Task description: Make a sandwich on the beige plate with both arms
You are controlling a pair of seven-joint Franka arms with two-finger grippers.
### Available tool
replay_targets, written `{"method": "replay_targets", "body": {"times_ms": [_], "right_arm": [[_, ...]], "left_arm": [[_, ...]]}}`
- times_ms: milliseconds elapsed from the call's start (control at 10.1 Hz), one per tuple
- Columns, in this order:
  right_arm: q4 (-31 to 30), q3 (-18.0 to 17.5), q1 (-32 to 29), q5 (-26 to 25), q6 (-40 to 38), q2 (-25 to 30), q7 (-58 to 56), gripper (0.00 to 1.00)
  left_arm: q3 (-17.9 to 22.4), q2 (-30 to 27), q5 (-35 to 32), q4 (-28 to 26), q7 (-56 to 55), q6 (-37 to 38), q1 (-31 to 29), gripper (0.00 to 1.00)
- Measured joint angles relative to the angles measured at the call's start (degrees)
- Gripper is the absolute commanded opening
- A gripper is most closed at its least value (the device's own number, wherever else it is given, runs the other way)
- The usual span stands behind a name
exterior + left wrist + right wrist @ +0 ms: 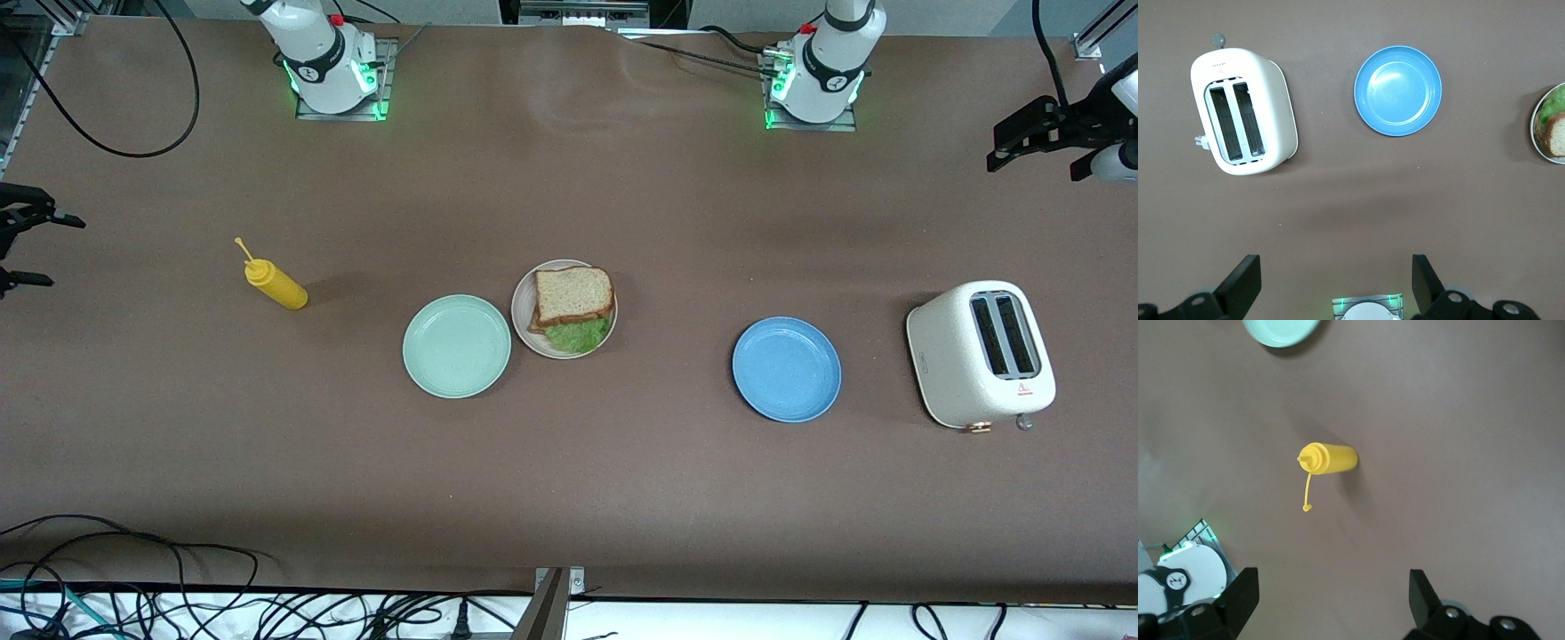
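Bread slices with lettuce between them, the sandwich (575,307), are sitting on the beige plate (524,307), just beside the mint-green plate (456,345) (which is lying toward the right arm's end). Both grippers are hanging high with fingers spread wide, holding nothing: the left gripper (1335,283) over the table near the toaster (1243,111) and blue plate (1397,90), the right gripper (1331,600) near the mustard bottle (1330,459).

White arm bases (329,62), dark joint bands, green lights, red buttons, black cables; black tools (1335,283).
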State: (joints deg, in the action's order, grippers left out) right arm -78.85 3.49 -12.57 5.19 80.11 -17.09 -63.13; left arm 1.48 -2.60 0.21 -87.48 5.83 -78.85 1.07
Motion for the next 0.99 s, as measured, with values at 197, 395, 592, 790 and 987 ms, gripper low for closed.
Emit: {"method": "replay_targets", "body": {"times_ms": [197, 395, 592, 790, 987], "right_arm": [[0.02, -5.77, 0.09, -6.82, -0.98, 3.47, 20.23, 1.0], [-1.46, -9.02, 0.29, -8.23, -2.51, 5.79, 40.52, 1.0], [-5.36, -10.03, 2.14, -8.32, -2.23, 7.88, 57.57, 1.0], [-9.6, -9.58, 4.62, -8.34, 1.48, 10.27, 65.71, 1.0], [-12.89, -3.17, 9.26, -8.38, 3.68, 13.13, 67.0, 1.0]], "left_arm": [[-0.01, 0.04, 0.0, 0.18, 0.0, -0.11, 0.01, 1.0], [0.01, 0.35, 0.0, 0.76, 0.0, -0.26, 0.01, 1.0], [0.03, 0.63, 0.0, 1.21, 0.0, -0.29, 0.0, 1.0], [-0.12, 0.77, 0.0, 1.3, 0.0, -0.29, 0.13, 1.0], [-0.12, 0.88, 0.0, 1.34, 0.0, -0.3, 0.32, 1.0]]}}
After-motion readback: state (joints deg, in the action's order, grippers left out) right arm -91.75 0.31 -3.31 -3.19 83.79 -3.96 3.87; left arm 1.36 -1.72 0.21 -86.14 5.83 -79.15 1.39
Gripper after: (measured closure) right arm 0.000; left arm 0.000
